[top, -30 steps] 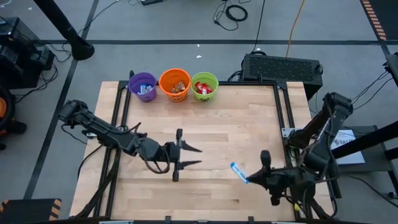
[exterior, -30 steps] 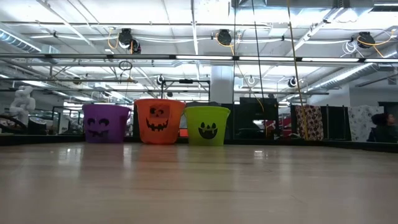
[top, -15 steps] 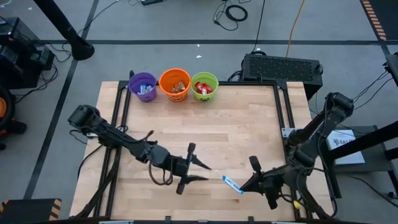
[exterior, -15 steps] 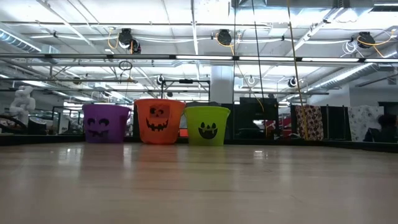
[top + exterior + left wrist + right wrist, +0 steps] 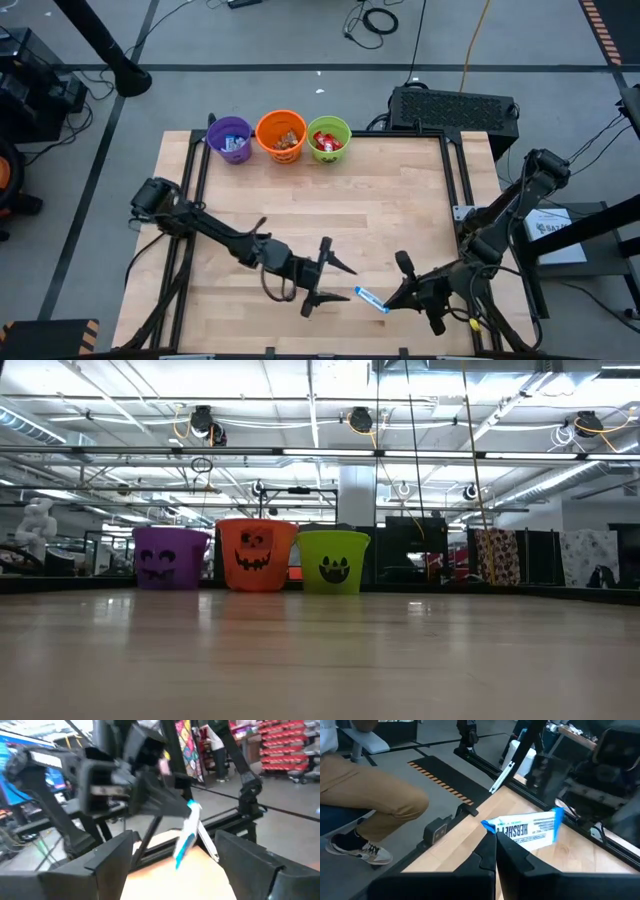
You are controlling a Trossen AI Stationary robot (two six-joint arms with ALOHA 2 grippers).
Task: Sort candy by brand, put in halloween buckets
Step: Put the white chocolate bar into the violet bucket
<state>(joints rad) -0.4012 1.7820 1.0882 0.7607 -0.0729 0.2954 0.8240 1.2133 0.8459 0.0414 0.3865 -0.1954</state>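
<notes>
Three halloween buckets [image 5: 281, 137], purple, orange and green, stand in a row at the tabletop's [image 5: 400, 200] far edge, each already holding candy. Near the front edge, the left tool [image 5: 337, 283] gapes wide, facing a blue-and-white candy bar [image 5: 371, 299] pinched by the shut right tool [image 5: 393, 304], apparently offering a handover.

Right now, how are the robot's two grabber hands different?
The left gripper has its fingers spread wide and empty; the right gripper has its fingers shut, pinching a blue-and-white candy by one end. The left gripper points toward the candy from the table's middle; the right gripper holds it out near the front edge. Both are dark two-finger grippers well above the wooden table.
</notes>
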